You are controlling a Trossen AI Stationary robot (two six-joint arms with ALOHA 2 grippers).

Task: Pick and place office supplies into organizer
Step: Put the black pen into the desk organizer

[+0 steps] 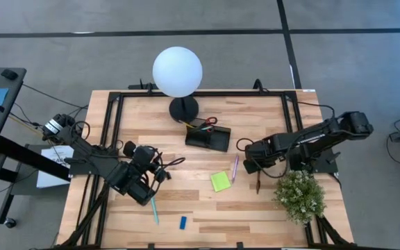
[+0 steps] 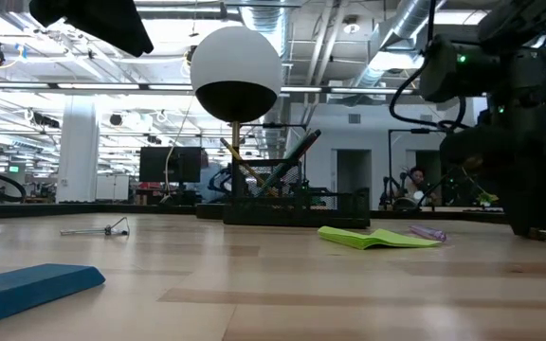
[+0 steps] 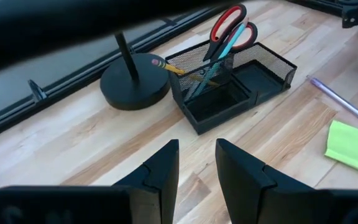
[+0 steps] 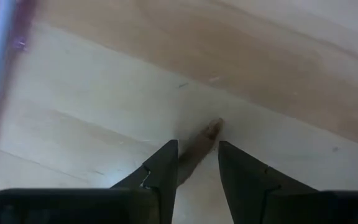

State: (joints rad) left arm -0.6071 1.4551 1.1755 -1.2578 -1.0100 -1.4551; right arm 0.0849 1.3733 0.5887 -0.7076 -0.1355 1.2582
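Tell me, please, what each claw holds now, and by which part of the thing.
The right claw has a thin brown pencil between its fingers, near one end; whether it grips it cannot be told. The left claw holds nothing.

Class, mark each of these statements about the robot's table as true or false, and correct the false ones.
1. The red-handled scissors stand in the organizer. True.
2. The lime-green sticky-note pad lies inside the organizer. False: it lies on the table, apart from it.
3. The left gripper holds a pen. False: nothing is between its fingers.
4. The small blue eraser lies on the table. True.
5. The right gripper straddles a thin brown pencil. True.
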